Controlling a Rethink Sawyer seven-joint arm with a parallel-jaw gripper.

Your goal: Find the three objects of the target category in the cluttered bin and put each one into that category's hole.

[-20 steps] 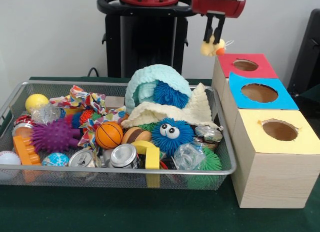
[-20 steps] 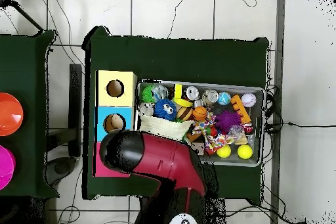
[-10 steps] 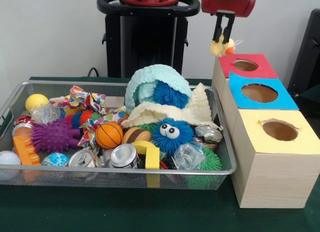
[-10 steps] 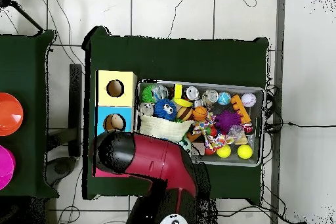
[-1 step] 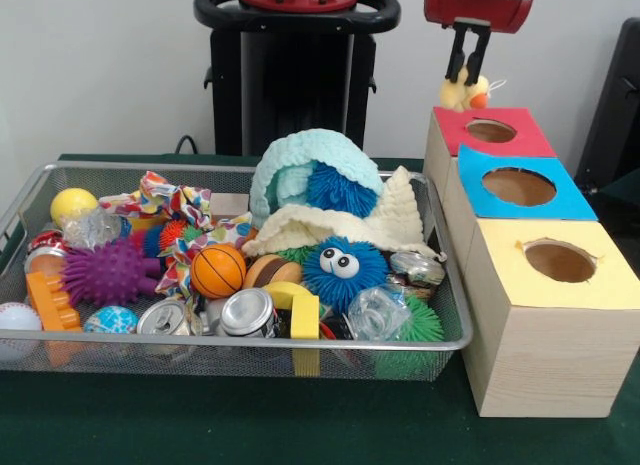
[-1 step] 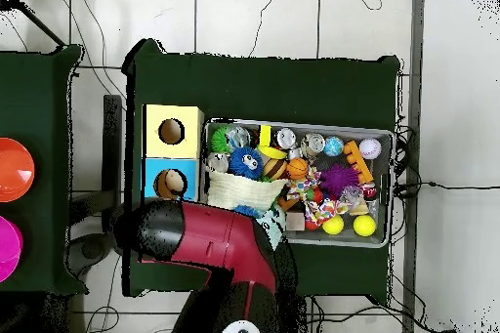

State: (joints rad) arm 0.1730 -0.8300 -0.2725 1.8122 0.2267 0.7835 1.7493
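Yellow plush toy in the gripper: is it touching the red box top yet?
Cannot tell. In the front view the yellow plush toy, held by the gripper, hangs at the red box far edge; the overhead view hides it.

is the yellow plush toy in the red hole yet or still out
Out. The gripper holds the toy above the red box, whose hole shows empty.

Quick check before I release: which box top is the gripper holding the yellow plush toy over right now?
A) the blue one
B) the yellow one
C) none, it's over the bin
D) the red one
D: the gripper holds the yellow plush toy just above the red box top.
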